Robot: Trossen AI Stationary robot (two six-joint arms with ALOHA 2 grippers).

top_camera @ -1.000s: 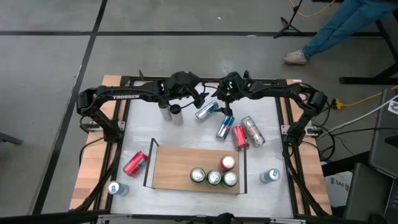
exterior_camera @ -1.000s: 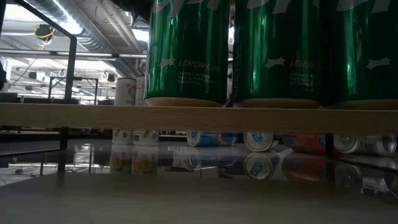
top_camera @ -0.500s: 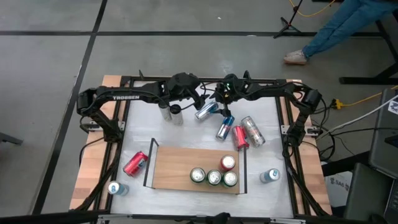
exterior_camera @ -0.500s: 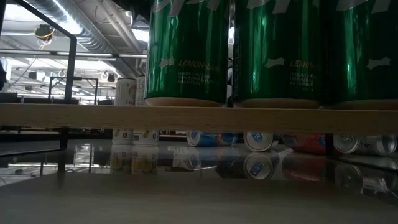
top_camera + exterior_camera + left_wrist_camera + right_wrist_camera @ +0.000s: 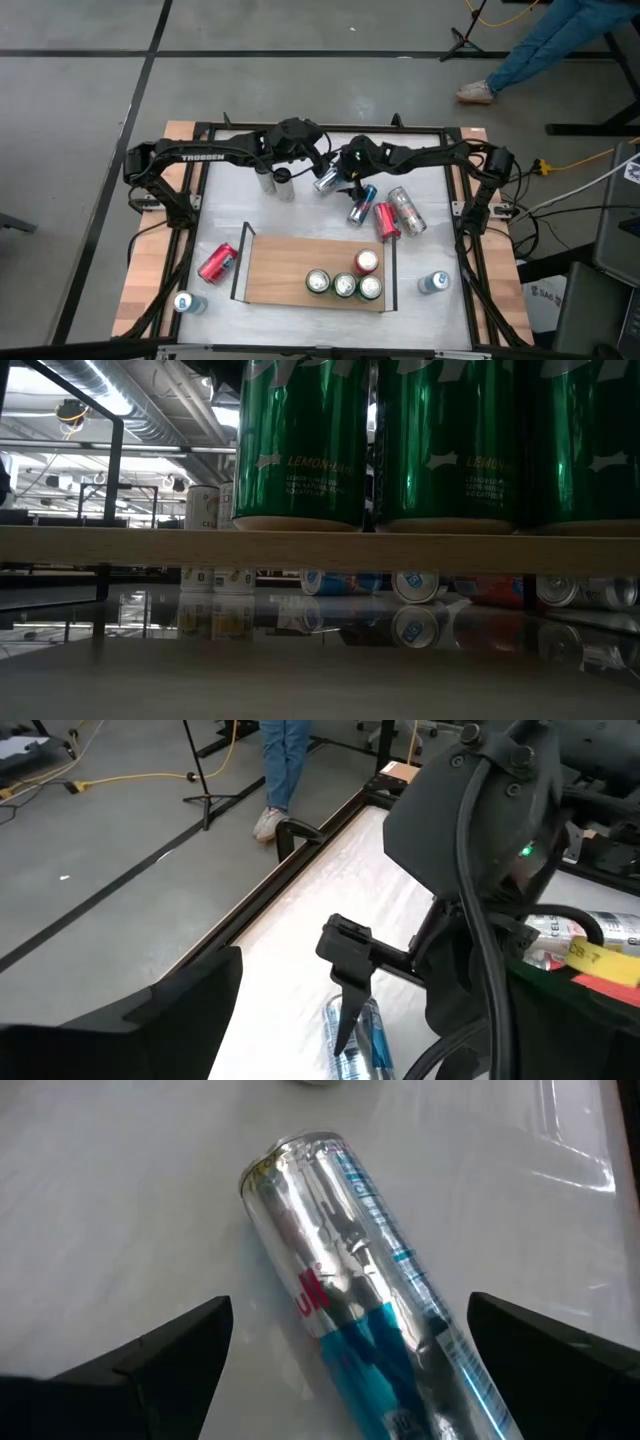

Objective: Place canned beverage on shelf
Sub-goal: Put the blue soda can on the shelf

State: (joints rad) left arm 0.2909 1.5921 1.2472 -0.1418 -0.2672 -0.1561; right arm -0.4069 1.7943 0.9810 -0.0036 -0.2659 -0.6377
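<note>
On the shelf (image 5: 285, 272) stand four cans: three green-topped ones (image 5: 344, 286) and one red-topped (image 5: 366, 262). Off the shelf, the table (image 5: 430, 215) holds nine more: two upright by the far edge (image 5: 274, 181), four lying in the middle (image 5: 362, 205), one red can lying left of the shelf (image 5: 217, 263), and two upright near the front corners (image 5: 433, 283).

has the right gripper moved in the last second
Yes. The right gripper has come down a little, toward the lying silver-blue can.
</note>
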